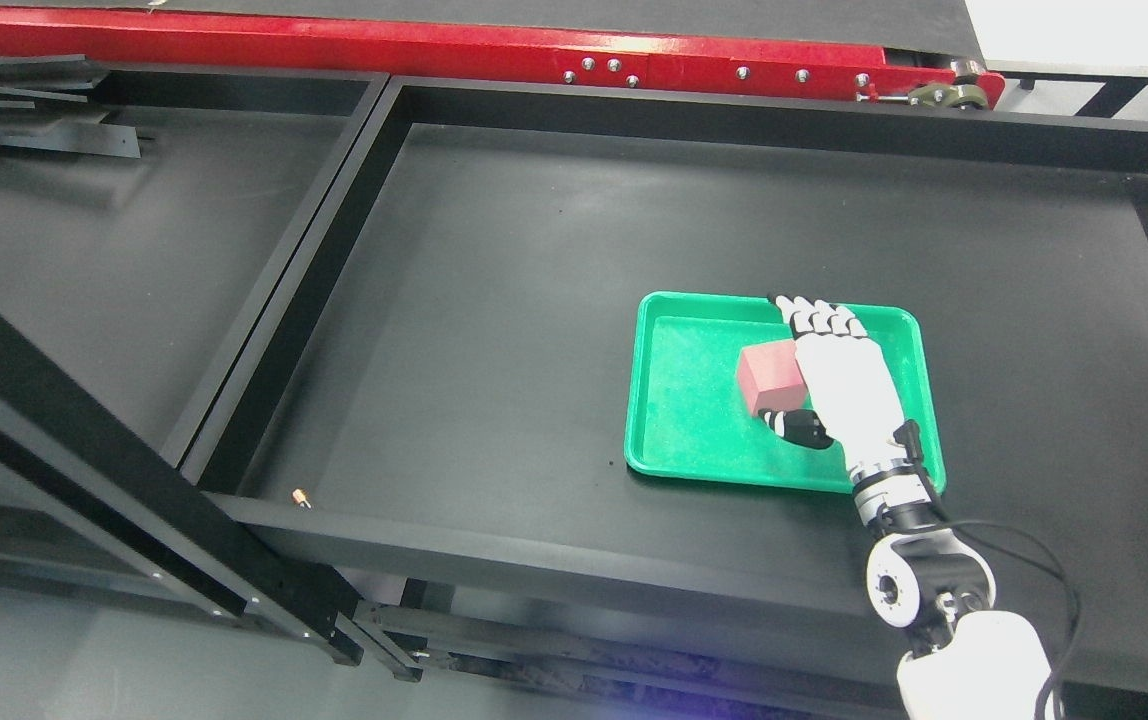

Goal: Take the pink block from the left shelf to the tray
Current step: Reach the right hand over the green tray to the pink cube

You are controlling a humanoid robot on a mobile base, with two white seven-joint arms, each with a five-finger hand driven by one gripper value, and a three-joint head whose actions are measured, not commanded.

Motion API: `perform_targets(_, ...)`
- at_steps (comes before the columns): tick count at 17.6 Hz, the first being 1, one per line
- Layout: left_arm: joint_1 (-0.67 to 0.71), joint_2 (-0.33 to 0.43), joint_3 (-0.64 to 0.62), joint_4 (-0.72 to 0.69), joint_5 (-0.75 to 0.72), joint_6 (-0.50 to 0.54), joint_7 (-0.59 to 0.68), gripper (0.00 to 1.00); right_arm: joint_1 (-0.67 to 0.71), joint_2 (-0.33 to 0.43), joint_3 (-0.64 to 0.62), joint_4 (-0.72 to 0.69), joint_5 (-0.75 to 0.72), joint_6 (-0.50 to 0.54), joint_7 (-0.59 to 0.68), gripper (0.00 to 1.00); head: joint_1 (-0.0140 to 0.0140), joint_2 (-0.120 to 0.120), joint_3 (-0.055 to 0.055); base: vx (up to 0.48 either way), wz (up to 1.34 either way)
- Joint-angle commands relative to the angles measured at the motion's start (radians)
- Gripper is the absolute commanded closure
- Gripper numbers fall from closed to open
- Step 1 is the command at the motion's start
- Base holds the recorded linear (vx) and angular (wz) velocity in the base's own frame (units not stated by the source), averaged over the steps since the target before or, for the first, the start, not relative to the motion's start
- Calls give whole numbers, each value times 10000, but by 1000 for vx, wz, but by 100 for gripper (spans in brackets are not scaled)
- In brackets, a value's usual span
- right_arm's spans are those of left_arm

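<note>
One hand (839, 375) in view, white, the right one, reaching in from the lower right over the green tray (679, 440). Open around the pink block (767, 375): fingers (819, 318) stretched over the block's far side, dark thumb (802, 427) tucked at its near side. Block inside the tray, close to the middle, a bit toward the left half. Cannot tell whether the block sits on the tray floor or hangs just above it. Wrist and arm (919, 560) crossing the tray's near right corner, with a black cable looping beside it.

Tray lying flat on the big black worktop (494, 300), right of its middle. Raised black rim running all around that worktop. Second black bay (124, 250) left of the tray, past a divider bar. Red beam (434, 45) behind the tray, along the far edge, with small bolts on it. Tiny orange speck (301, 495) near the front rim, well left of the tray. Slanted black bar (84, 450) far left of the tray, in the near corner.
</note>
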Motion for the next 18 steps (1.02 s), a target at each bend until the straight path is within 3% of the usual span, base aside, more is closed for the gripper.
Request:
perform_targets(1, 199, 175, 0, -175, 0, 5, 1, 0, -158, -171, 24, 799, -54, -20, 2020, 1, 0, 0, 0, 103, 0)
perform_targets(13, 199, 175, 0, -175, 0, 5, 1, 0, -527, -171, 24, 1521, -9, -20, 2358, 1, 0, 0, 0, 83, -10)
perform_targets(18, 199, 175, 0, -175, 0, 5, 1, 0, -481, -171, -68, 1536, -8, -4, 2373, 11, 0, 0, 0, 47, -3)
